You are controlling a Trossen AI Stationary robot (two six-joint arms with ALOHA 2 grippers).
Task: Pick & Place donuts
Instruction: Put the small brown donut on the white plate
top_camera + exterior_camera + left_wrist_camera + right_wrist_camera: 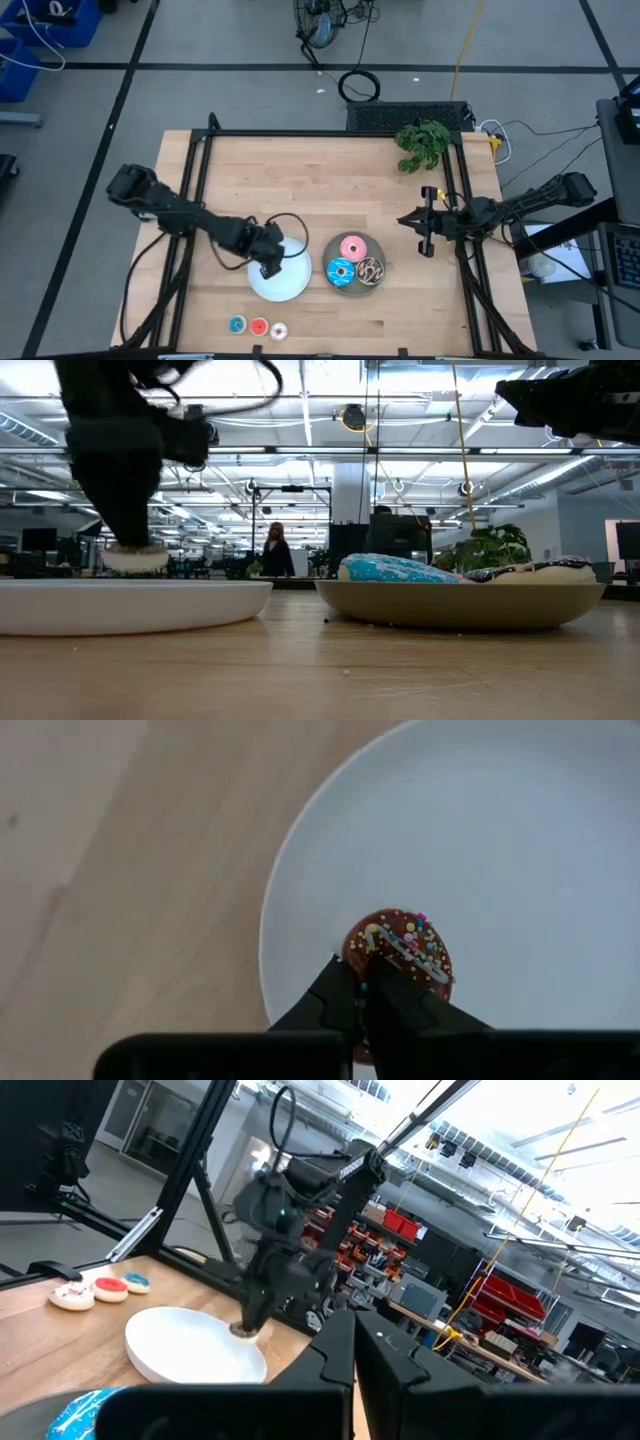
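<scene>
Over the white plate (520, 840) hangs a tiny brown sprinkled donut (400, 945), pinched by the left gripper (362, 982); the grey plate (377, 285) holds three larger donuts (352, 248).

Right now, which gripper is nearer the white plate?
Left. The left gripper is over the white plate, shut on a tiny brown donut. The right gripper hangs beyond the grey plate, well off.

A tiny brown sprinkled toy donut (400, 944) hangs above the round white plate (290, 285). Right of that plate lie the larger pink (352, 248), blue sprinkled (340, 271) and dark drizzled (371, 269) rings; below it, tiny blue (238, 324), red (259, 327) and white (279, 331) rings.
</scene>
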